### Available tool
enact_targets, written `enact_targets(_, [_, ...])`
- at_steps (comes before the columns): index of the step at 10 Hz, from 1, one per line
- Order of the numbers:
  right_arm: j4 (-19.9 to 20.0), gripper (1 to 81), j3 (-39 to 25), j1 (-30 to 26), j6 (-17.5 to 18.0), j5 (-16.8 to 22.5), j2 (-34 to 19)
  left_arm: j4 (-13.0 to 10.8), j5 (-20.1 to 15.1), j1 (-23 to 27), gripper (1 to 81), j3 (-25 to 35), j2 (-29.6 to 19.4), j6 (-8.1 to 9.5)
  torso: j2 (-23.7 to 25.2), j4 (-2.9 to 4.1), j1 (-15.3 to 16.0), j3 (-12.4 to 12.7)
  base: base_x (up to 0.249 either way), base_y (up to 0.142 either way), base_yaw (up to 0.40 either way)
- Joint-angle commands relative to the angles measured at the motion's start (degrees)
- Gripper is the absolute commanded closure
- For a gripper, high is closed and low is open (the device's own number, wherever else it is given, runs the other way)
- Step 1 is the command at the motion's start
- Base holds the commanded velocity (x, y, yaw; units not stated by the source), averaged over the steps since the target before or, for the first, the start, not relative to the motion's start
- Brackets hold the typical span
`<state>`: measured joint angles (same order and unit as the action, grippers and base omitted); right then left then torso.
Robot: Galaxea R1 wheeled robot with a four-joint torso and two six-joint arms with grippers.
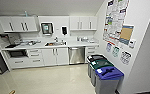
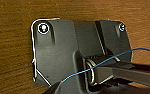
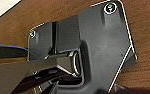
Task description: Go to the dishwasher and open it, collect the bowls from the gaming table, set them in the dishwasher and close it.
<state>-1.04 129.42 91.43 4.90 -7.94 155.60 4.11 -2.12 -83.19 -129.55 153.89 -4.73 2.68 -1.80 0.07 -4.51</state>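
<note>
Wall posters [image 1: 115,18], bin signs [image 1: 125,57] (all printed), seemingly nothing legible, text too blurred

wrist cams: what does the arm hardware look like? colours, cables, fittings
Both wrist views show a dark grey, matte plate with rounded corners and round, shiny fittings at its corners. A thin blue cable runs across the jointed bar on the left; a blue cable shows on the right too.

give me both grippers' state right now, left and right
Left gripper: cannot be told; the left wrist view does not make its state clear.
Right gripper: cannot be told; the right wrist view does not make its state clear.
</note>
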Motion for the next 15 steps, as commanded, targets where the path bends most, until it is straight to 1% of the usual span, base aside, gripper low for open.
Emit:
enact_targets(1, [-1.0,1.0,-0.7,-2.0,-0.3,2.9,-1.1,-0.1,-3.4,3.0,1.0,0.4,-1.2,-0.37,0.0,0.0,0.0,0.0,0.165,0.0,0.0])
enact_targets(7, [-1.0,1.0,-0.7,-2.2,-0.3,2.9,-1.2,-0.2,-3.4,3.0,1.0,0.4,-1.2,-0.37,0.0,0.0,0.0,0.0,0.162,0.0,0.0])
enact_targets(15, [-1.4,1.0,-0.8,-2.5,-0.2,3.0,-1.1,-0.1,-3.4,3.0,1.0,0.4,-1.3,-0.37,0.0,0.0,0.0,0.0,0.126,0.0,0.0])
